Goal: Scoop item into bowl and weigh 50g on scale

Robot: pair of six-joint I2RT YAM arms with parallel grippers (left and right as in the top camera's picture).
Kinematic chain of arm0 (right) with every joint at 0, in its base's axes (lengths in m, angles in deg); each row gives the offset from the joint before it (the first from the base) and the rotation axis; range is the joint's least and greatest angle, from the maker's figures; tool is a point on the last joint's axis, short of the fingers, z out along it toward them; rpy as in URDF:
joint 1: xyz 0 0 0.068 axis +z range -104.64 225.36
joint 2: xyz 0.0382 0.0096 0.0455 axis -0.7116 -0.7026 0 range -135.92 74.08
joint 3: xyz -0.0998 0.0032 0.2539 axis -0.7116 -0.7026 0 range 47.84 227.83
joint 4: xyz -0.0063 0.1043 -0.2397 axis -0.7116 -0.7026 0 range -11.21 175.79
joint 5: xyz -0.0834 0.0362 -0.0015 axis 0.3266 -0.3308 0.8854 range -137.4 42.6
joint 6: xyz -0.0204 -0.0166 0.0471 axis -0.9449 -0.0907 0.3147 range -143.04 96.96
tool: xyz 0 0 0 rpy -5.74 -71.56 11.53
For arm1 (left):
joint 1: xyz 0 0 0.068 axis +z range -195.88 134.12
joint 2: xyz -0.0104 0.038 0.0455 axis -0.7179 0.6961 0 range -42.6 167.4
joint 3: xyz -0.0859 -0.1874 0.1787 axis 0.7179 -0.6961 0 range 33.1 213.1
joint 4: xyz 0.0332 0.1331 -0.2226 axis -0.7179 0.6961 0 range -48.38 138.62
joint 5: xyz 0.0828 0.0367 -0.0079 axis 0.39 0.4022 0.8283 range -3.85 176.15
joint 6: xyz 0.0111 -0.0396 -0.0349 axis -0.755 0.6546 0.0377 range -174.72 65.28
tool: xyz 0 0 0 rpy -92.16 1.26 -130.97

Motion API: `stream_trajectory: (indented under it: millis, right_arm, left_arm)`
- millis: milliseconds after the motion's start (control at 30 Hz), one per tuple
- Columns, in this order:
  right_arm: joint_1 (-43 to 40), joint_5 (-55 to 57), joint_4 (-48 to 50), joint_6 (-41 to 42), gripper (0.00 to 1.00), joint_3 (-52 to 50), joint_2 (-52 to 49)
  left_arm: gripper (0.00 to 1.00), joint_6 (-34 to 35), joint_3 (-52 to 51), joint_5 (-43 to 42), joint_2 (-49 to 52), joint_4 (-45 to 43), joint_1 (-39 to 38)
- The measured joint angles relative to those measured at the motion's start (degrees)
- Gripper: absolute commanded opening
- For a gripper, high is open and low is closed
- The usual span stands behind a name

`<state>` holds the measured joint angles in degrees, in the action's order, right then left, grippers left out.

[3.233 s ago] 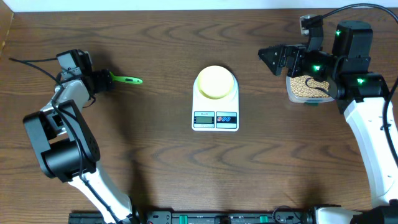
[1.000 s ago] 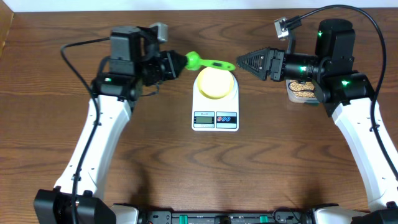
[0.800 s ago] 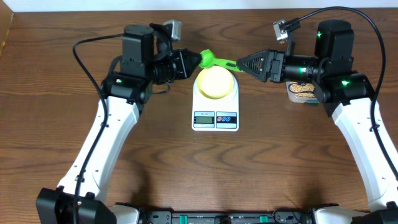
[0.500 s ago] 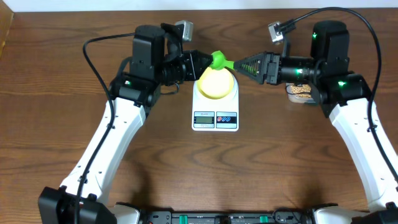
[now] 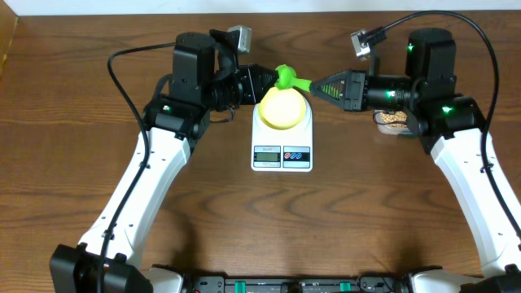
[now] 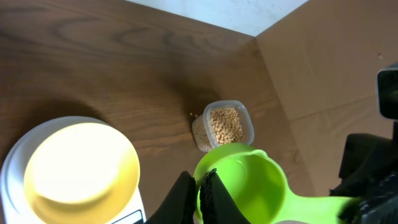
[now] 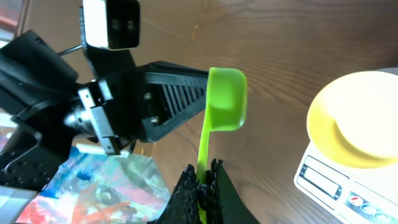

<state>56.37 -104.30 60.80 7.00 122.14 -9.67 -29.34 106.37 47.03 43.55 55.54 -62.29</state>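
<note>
A bright green scoop (image 5: 286, 79) hangs in the air just behind the pale yellow bowl (image 5: 282, 108), which sits on the white scale (image 5: 282, 155). My left gripper (image 5: 271, 80) is shut on the rim of the scoop's cup (image 6: 249, 183). My right gripper (image 5: 316, 85) is shut on the scoop's handle (image 7: 204, 146). The cup looks empty in the left wrist view. The tan beans (image 6: 225, 124) lie in a clear container (image 5: 393, 120) at the right, partly hidden under my right arm.
The scale's display and three buttons (image 5: 282, 154) face the front edge. A few loose beans lie beside the container (image 6: 194, 116). A light wall and a brown board stand behind the table (image 6: 323, 56).
My left arm has carried the scoop rightward to behind the bowl. My right gripper, open a second ago, has shut on the handle. Both grippers now hold the scoop.
</note>
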Motion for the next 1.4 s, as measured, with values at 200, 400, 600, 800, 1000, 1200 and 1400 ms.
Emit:
stream_trajectory:
  millis: [200, 400, 600, 800, 1000, 1200, 1400]
  right_arm:
    - [-0.15, 6.71, -5.88, -0.59, 0.01, 0.02, 0.0]
    - [-3.1, 20.5, -14.45, -4.31, 0.01, 0.7, 0.0]
    - [-4.11, 35.78, -26.51, -8.74, 0.01, 6.71, 0.0]
    - [-4.13, 48.98, -34.82, -10.58, 0.01, 12.61, 0.02]
    - [-4.13, 58.12, -40.22, -11.04, 0.01, 13.05, 0.02]
    - [-4.13, 61.9, -40.83, -11.06, 0.01, 13.07, 0.02]
    - [-4.13, 63.21, -41.29, -11.08, 0.01, 13.07, 0.02]
  left_arm:
    - [0.61, -0.04, 0.0, -0.96, 0.0, -1.03, 0.0]
    - [0.63, -4.74, 0.0, -0.24, -2.23, 4.48, 0.0]
    - [0.63, -13.29, 0.37, 9.66, -8.33, 22.1, -1.95]
    - [0.63, -19.93, 0.48, 19.65, -9.2, 32.44, -7.34]
    - [0.63, -22.73, 0.48, 22.77, -8.59, 33.88, -12.02]
    - [0.63, -24.24, 0.48, 22.73, -4.0, 33.22, -18.51]
    - [0.63, -24.92, 0.46, 22.73, 6.75, 28.33, -22.25]
